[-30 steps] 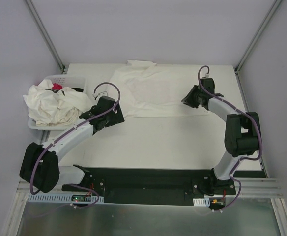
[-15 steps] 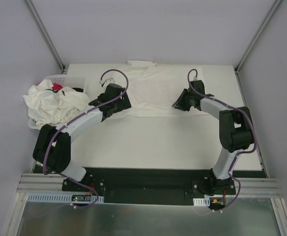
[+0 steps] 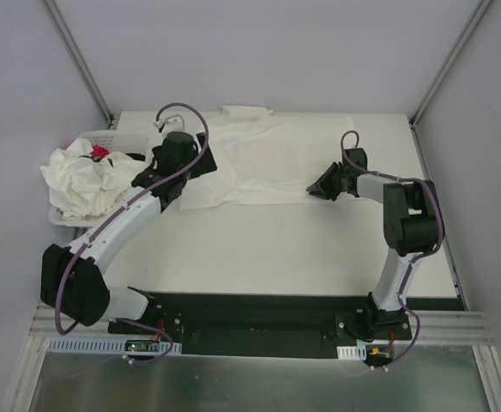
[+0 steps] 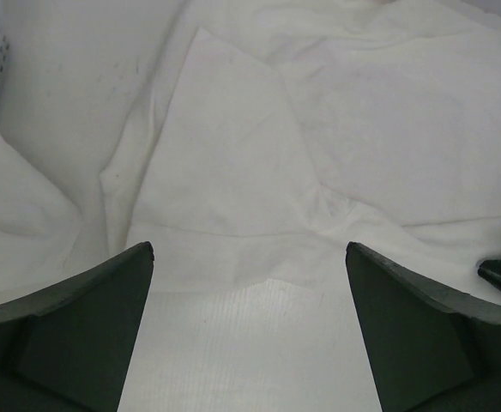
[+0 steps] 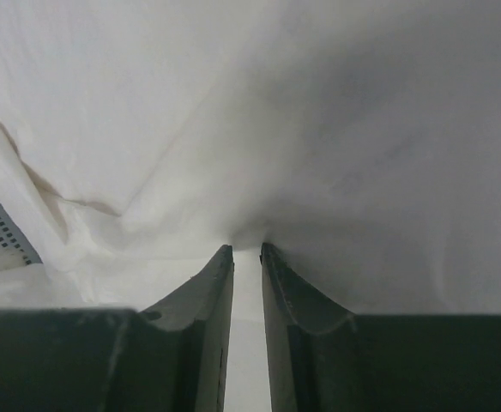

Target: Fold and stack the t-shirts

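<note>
Plainly, left jaws gape wide over the t-shirt [image 3: 268, 163]; right jaws sit slightly open at its edge.

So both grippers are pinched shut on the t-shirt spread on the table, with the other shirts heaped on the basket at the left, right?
Neither is. The left wrist view shows the left gripper wide open above the spread t-shirt, holding nothing; the right gripper isn't pinched on it either. The other shirts do lie heaped on the basket at the left.
</note>
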`<state>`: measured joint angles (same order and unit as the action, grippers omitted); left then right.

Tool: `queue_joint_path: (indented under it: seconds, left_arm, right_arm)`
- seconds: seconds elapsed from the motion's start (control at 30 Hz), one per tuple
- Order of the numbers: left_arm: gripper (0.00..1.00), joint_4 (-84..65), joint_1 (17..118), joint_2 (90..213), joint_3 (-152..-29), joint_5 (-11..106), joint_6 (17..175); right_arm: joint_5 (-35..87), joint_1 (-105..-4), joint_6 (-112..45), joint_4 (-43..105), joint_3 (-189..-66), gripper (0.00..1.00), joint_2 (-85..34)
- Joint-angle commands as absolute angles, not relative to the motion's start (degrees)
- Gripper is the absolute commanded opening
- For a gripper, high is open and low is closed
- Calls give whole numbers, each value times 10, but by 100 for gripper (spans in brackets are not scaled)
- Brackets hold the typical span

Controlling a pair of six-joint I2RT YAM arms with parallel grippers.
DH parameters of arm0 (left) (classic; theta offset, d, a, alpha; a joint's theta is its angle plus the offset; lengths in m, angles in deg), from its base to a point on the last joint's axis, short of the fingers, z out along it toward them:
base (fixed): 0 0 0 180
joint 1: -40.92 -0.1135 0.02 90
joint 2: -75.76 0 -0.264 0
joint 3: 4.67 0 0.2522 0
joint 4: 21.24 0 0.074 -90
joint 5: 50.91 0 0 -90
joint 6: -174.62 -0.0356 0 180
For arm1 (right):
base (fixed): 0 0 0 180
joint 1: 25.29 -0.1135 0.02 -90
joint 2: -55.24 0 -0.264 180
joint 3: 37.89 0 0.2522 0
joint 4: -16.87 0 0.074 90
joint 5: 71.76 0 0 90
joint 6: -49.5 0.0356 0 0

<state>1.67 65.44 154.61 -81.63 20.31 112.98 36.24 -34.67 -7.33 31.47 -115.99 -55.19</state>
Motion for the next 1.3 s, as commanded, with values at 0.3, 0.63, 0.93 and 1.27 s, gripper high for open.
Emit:
queue_joint_path:
  seconds: [0.3,0.63,0.93,1.27]
  left_arm:
    - [93,59,640,1414,-822,157,1071]
    - [93,97,640,1422,-740,335,1138]
    - [92,21,640,1460,-602,323,1250]
    - [82,-41,634,1535,-586,333,1292]
  right_arm:
    - [349,-256,-55,285,-1059,23,-477]
    - [339,-206,-72,292,-1044,24,-434]
    - [360,-206,-64,276,-1048,23,-429]
    - [370,-205,-62,274,-1046,22,-428]
